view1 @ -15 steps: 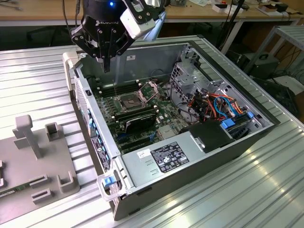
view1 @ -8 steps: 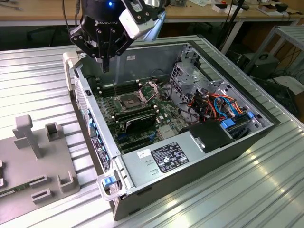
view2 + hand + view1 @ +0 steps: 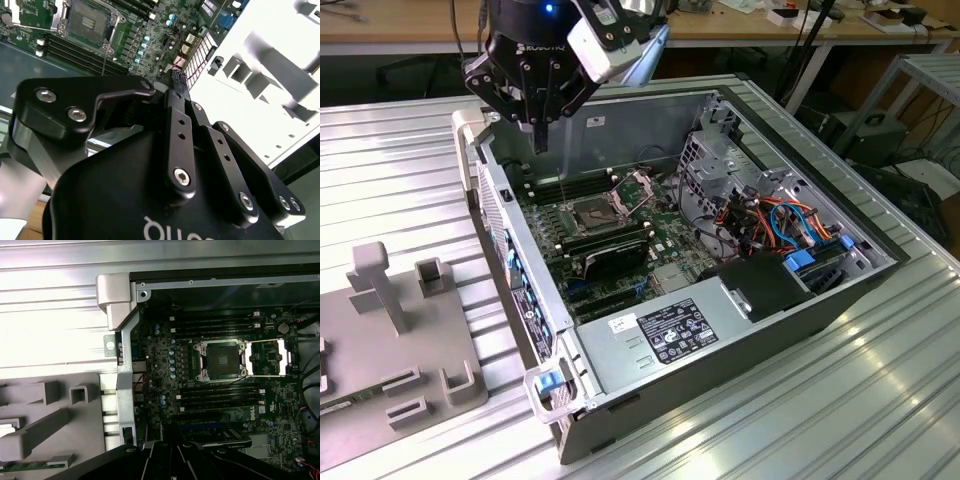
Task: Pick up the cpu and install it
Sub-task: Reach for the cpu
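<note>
Got a ribbed bench point(image 3: 880, 400) with an open PC case point(image 3: 740, 380), grey fixture tray point(image 3: 380, 350) alongside. Got the tool point(image 3: 538, 135) over the case's corner, pressed together on nothing. Open, bare socket point(image 3: 590, 212) inside. Probably the cpu point(image 3: 6, 427): pale square on the tray. Could bend pins if seated crooked.

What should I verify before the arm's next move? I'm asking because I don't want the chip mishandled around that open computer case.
1. Dark square socket uncovered, its hinged metal frame swung aside: ok.
2. Socket free of any chip: ok.
3. Black gripper carrying the small silver-grey cpu: not ok; the jaws look shut with nothing between them.
4. Gripper hanging above the grey metal computer case, touching nothing: ok.
5. Where the cpu lies: cannot tell.
</note>
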Robot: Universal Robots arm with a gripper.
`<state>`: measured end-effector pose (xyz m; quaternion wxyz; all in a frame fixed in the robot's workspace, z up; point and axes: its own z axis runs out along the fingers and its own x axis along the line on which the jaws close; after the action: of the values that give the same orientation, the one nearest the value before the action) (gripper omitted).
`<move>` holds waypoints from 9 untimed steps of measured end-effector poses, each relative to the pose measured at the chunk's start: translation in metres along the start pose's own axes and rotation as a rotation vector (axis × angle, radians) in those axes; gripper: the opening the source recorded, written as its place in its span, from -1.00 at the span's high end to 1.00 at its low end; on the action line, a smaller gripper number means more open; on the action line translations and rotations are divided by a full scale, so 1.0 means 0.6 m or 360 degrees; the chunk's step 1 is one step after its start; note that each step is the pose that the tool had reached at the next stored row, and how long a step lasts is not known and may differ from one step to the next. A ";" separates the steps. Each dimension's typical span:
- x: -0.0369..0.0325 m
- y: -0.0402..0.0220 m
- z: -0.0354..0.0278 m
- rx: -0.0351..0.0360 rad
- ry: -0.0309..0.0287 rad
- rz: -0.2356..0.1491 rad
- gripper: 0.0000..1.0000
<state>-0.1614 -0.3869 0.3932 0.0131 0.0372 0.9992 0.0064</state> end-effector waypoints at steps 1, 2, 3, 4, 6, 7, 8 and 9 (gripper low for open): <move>0.001 0.000 0.000 0.0000 0.00000 0.0000 0.78; 0.001 0.000 0.000 0.0000 -0.00001 0.0000 0.78; 0.001 0.000 0.000 0.0000 -0.00001 0.0000 0.78; 0.002 0.000 0.000 0.0000 -0.00001 0.0000 0.78; 0.002 0.000 0.000 0.0000 -0.00001 0.0000 0.78; 0.002 0.000 0.000 0.0000 -0.00001 0.0000 0.78; 0.003 0.000 0.000 0.0000 0.00000 0.0000 0.78; 0.003 0.000 0.000 0.0000 -0.00001 0.0000 0.78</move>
<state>-0.1632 -0.3869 0.3932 0.0131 0.0372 0.9992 0.0065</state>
